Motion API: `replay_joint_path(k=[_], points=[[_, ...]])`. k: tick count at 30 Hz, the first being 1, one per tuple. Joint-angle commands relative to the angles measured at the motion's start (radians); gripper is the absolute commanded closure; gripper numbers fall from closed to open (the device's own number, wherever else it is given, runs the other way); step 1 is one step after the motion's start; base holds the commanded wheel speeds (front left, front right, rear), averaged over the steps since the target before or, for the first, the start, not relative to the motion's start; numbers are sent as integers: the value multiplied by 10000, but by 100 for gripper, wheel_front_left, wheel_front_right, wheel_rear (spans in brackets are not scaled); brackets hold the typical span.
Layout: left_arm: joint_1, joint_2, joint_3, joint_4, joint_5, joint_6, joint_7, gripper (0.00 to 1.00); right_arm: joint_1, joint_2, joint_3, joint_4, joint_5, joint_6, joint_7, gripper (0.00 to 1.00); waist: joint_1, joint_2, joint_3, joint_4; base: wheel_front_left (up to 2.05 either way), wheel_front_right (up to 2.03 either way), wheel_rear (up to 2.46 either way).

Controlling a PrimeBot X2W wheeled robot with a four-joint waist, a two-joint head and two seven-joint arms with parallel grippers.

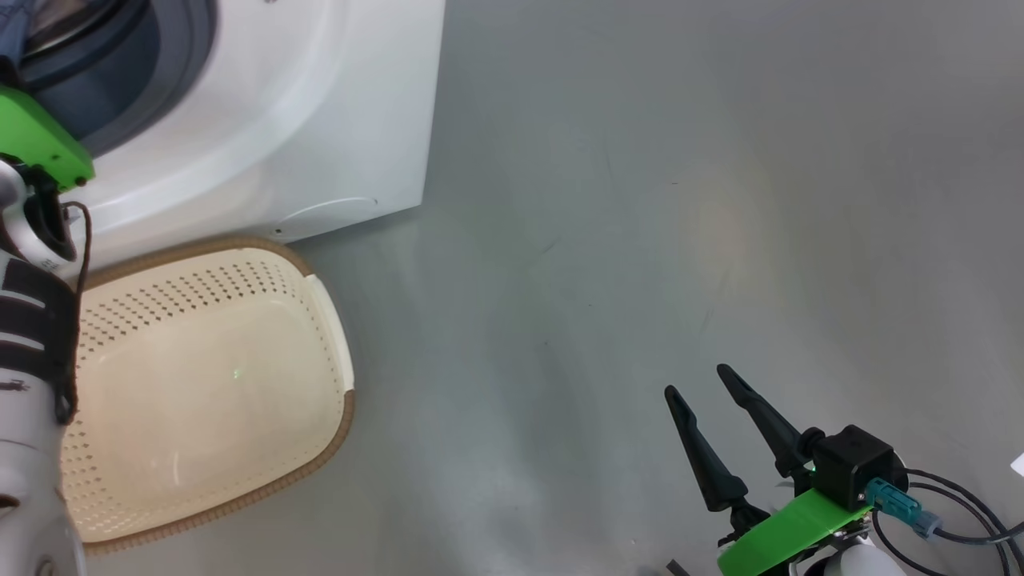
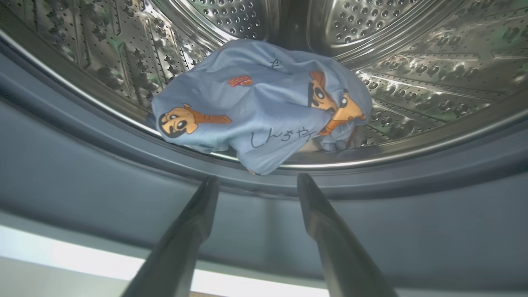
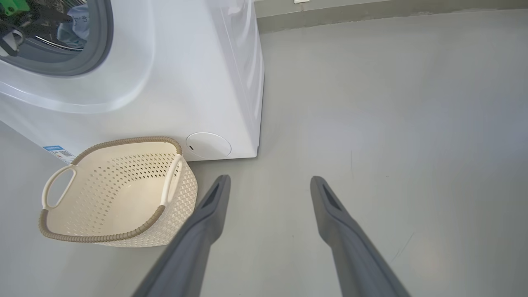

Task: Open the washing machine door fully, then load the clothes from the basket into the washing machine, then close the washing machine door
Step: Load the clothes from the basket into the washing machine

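The clothes (image 2: 264,103) are seen bunched crosswise in the drum (image 2: 412,62), just beyond the tips of the released left claw (image 2: 256,178).

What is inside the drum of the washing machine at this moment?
The clothes, a light blue bundle with orange cartoon prints, lie at the front of the drum, one fold hanging over its steel lip. The drum floor under the bundle is hidden.

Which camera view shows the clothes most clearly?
The left wrist view: the clothes lie large and close in the drum, prints readable. The right wrist view gives a small blue patch inside the washing machine. The head view has a blurred bluish sliver at its corner.
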Motion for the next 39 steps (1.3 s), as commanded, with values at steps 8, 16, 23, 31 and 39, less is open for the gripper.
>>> replay_joint_path(k=[8, 16, 23, 31, 39], points=[[-616, 621, 0, 251, 3, -63, -320, 7, 408, -182, 154, -309, 55, 16, -48, 0, 0, 0, 158, -253, 0, 0, 0], [-975, 745, -108, 438, -16, -17, -501, 18, 479, -159, 40, -408, 42, 16, -48, 0, 0, 0, 514, -358, 0, 0, 0], [-1216, 905, -111, 532, -121, -4, -646, 26, 519, -171, -71, -475, 17, 16, -48, 0, 0, 0, 771, -391, 0, 0, 0], [-1410, 1164, -130, 604, -217, -1, -783, 42, 659, -178, -190, -579, -28, 16, -48, 0, 0, 0, 877, -514, 0, 0, 0], [-1765, 1387, -225, 642, -242, 10, -897, 65, 844, -185, -286, -741, -58, 16, -48, 0, 0, 0, 1034, -642, 0, 0, 0]])
